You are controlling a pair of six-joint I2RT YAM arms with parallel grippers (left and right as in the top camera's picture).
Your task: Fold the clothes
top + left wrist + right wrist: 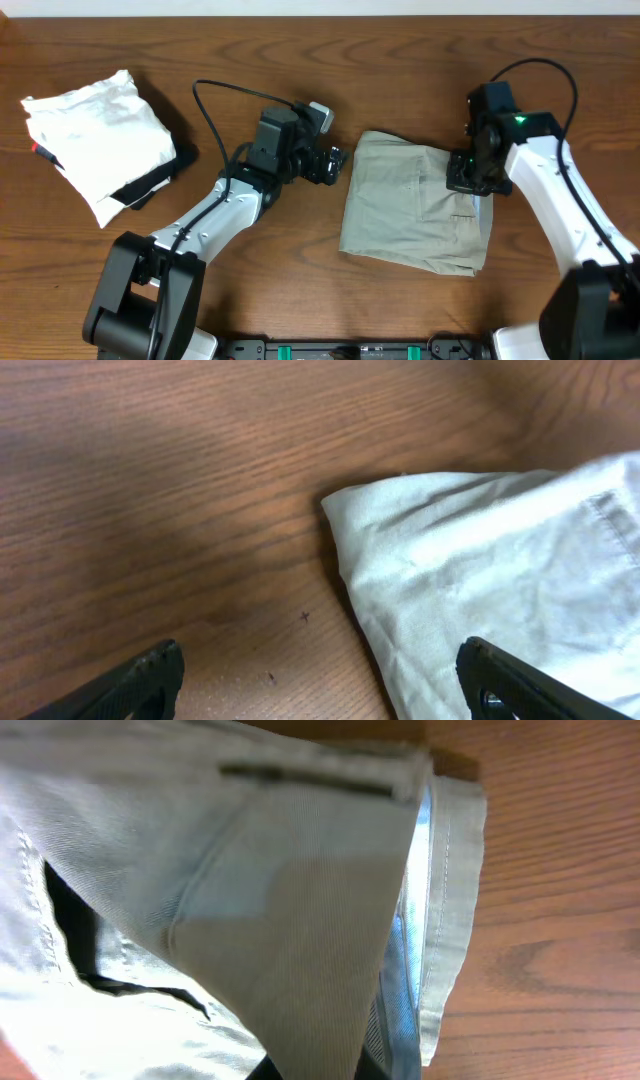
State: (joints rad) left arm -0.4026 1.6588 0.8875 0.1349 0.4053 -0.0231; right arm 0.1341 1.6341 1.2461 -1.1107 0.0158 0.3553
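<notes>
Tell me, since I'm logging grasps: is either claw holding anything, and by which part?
The right claw is shut on the khaki garment, pinching a layer at its right edge. The left claw is open, holding nothing.

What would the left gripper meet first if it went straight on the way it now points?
Probably the near edge of the clothes, lying just ahead of the open left gripper.

We see a table (300, 60) of brown wood, smooth and a little shiny, with wavy grain. The khaki trousers (400, 200) are soft, dull cloth with fine ribs and stitched seams. The white garment (100, 140) is crumpled cloth. The left gripper (318, 660) has fingers (140, 680) of dull black plastic.
</notes>
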